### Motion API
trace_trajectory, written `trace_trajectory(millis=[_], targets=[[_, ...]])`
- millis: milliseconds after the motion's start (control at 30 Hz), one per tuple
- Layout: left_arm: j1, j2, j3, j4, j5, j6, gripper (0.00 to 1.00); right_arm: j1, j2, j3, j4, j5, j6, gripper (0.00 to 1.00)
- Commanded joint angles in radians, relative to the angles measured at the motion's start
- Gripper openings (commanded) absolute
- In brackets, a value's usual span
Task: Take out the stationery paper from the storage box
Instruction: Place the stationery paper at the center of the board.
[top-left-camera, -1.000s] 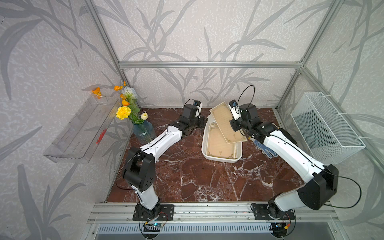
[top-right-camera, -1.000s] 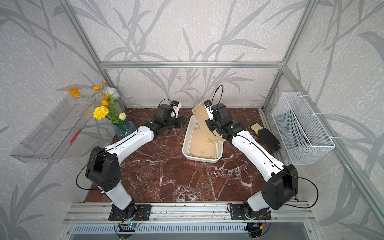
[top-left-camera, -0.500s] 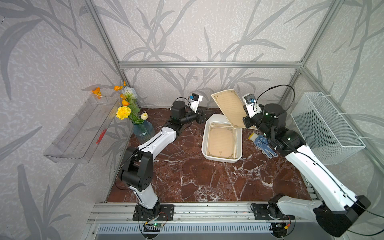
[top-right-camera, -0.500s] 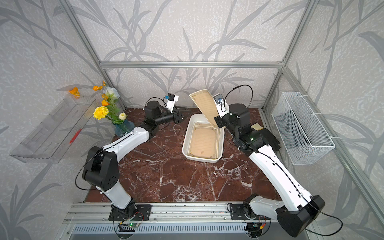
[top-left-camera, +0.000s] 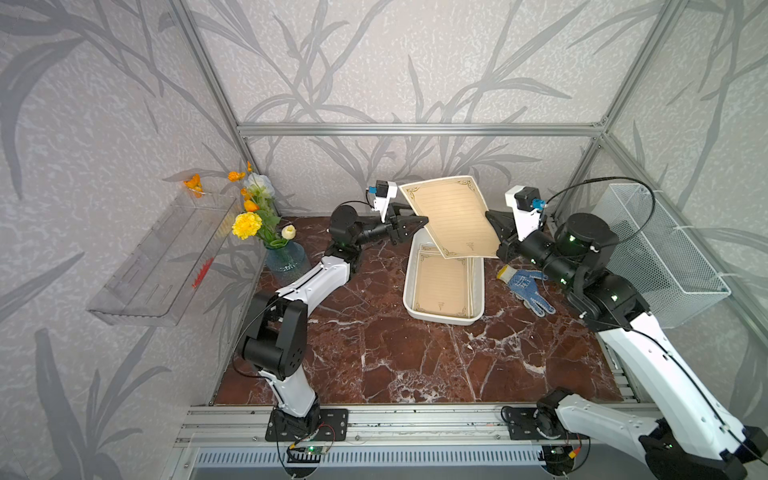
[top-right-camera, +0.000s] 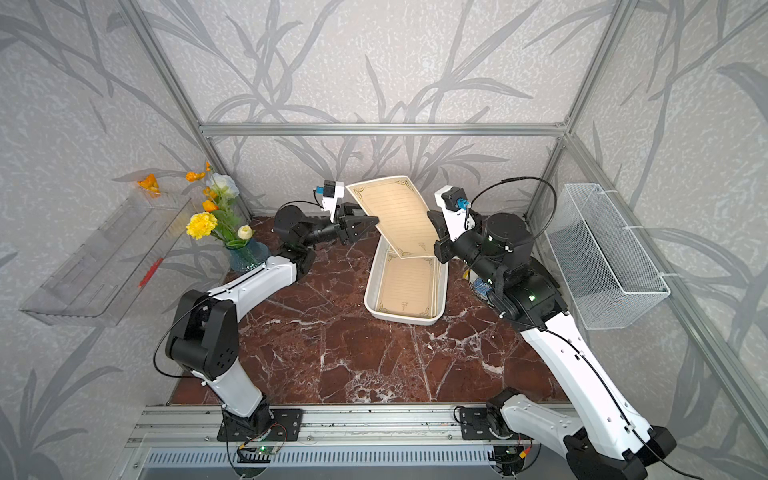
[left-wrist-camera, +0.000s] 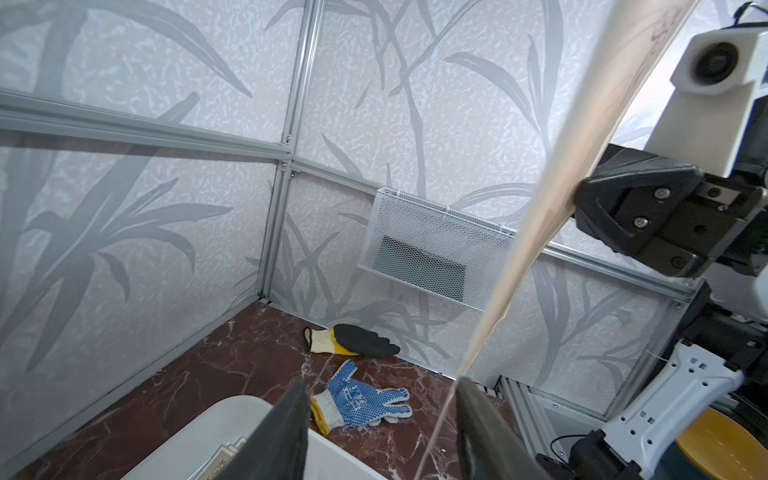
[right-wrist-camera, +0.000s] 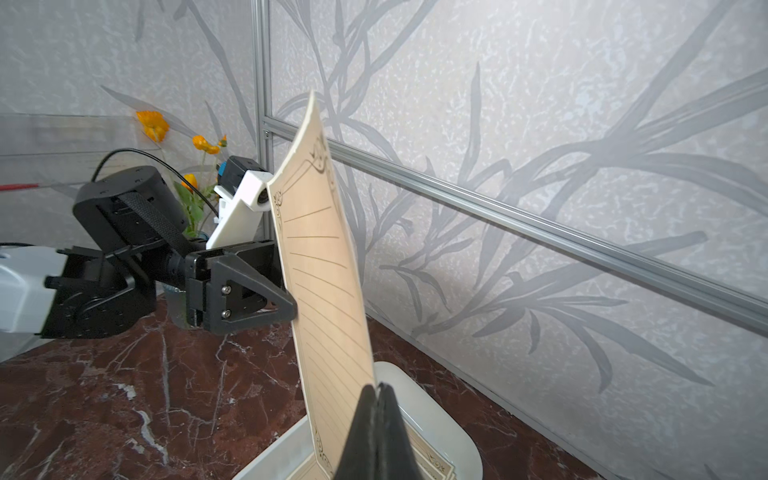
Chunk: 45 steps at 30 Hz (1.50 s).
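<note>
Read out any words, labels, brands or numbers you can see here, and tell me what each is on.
No readable text anywhere.
On the blue dotted glove: white printed mark on its back, too blurred to read.
On the stationery paper: small emblem near one end, too small to read; otherwise only ruled lines and corner scrollwork.

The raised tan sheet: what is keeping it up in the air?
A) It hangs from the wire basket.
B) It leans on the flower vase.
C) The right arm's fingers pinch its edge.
C: in the right wrist view the right arm's fingers are shut on the edge of the raised sheet, above the storage box; the left arm's fingers stand open.
</note>
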Motion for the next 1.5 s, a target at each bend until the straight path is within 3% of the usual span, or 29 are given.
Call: trace_trajectory(millis=[0, 167, 367, 633, 900, 1000, 1133, 1333, 1400, 1467], targets=[[-0.006, -0.021, -0.03, 0.193, 0.073, -0.102, 0.52, -0.001, -0.032, 0.022, 0.037, -0.075, 0.071, 0.0], [-0.016, -0.09, -0.089, 0.312, 0.082, -0.171, 0.49, -0.019, -0.051, 0.027, 0.032, -0.122, 0.11, 0.0], [-0.061, -0.199, -0.112, 0.25, 0.117, -0.095, 0.44, -0.048, -0.056, 0.031, 0.051, -0.239, 0.188, 0.0], [-0.078, -0.298, -0.145, 0.25, 0.041, -0.065, 0.25, -0.14, -0.08, -0.014, 0.172, -0.38, 0.347, 0.0], [-0.104, -0.347, -0.131, 0.042, 0.018, 0.085, 0.23, -0.162, -0.092, -0.048, 0.272, -0.492, 0.453, 0.0], [-0.109, -0.358, -0.137, 0.041, 0.008, 0.091, 0.22, -0.162, -0.092, -0.057, 0.299, -0.512, 0.483, 0.0], [-0.111, -0.371, -0.135, 0.041, 0.009, 0.083, 0.13, -0.162, -0.087, -0.063, 0.317, -0.528, 0.502, 0.0], [-0.113, -0.405, -0.133, -0.01, 0.005, 0.106, 0.11, -0.163, -0.09, -0.065, 0.3, -0.548, 0.476, 0.0], [-0.115, -0.41, -0.125, -0.039, 0.014, 0.121, 0.0, -0.163, -0.09, -0.061, 0.287, -0.559, 0.463, 0.0], [-0.116, -0.416, -0.122, -0.064, 0.016, 0.134, 0.0, -0.163, -0.092, -0.057, 0.274, -0.562, 0.448, 0.0]])
